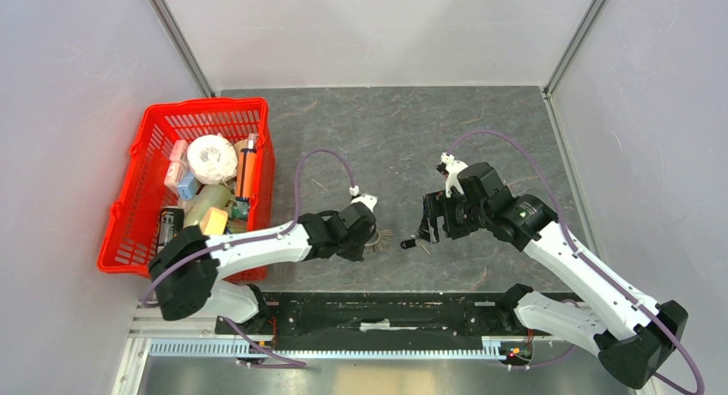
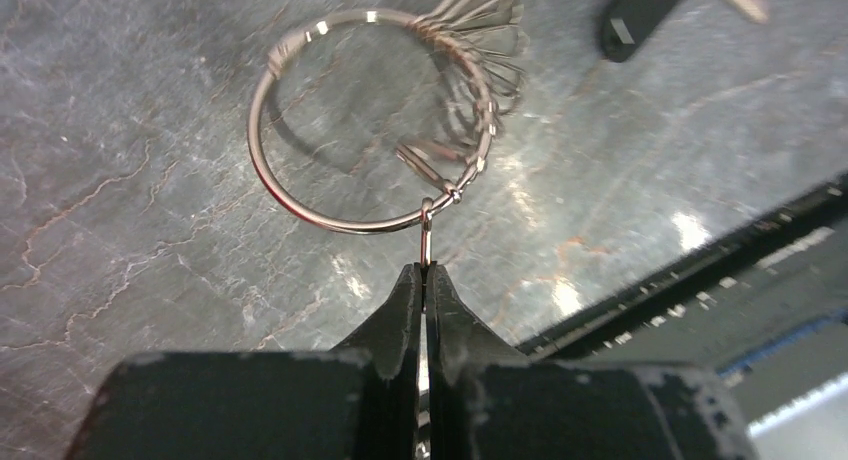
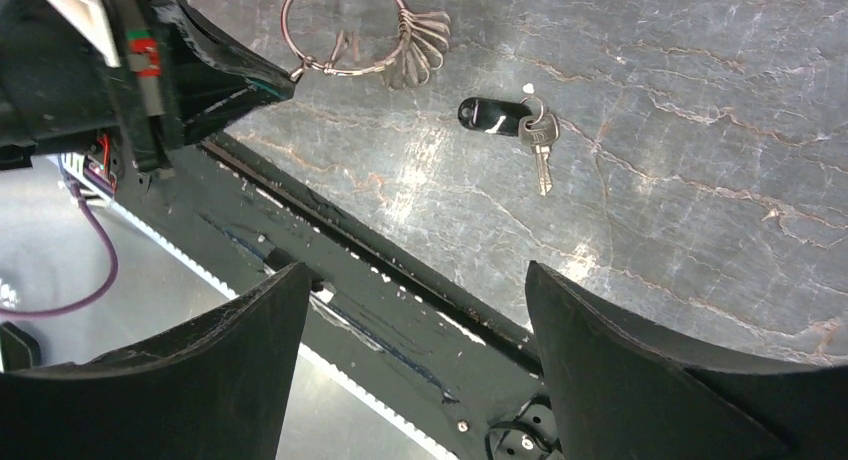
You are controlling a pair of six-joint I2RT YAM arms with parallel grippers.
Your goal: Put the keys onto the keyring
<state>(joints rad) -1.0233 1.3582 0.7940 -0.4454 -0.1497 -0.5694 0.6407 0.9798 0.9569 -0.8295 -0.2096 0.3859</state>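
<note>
The keyring (image 2: pixel 254 130) is a thin silvery wire ring held above the grey table, with several thin silvery pieces (image 2: pixel 485 75) fanned along one side. My left gripper (image 2: pixel 425 270) is shut on a small wire loop hanging from the ring's near edge. A short black key tag and a silvery key (image 3: pixel 541 150) linked to it lie just right of the ring (image 3: pixel 340 72). My right gripper (image 3: pixel 415 267) is open and empty, above the table, just right of that key. From above, ring (image 1: pixel 380 240) and black tag are between both grippers.
A red basket (image 1: pixel 206 107) with several household items stands at the left of the table. The black mounting rail (image 1: pixel 378 313) runs along the near edge. Grey walls close in the left, right and back.
</note>
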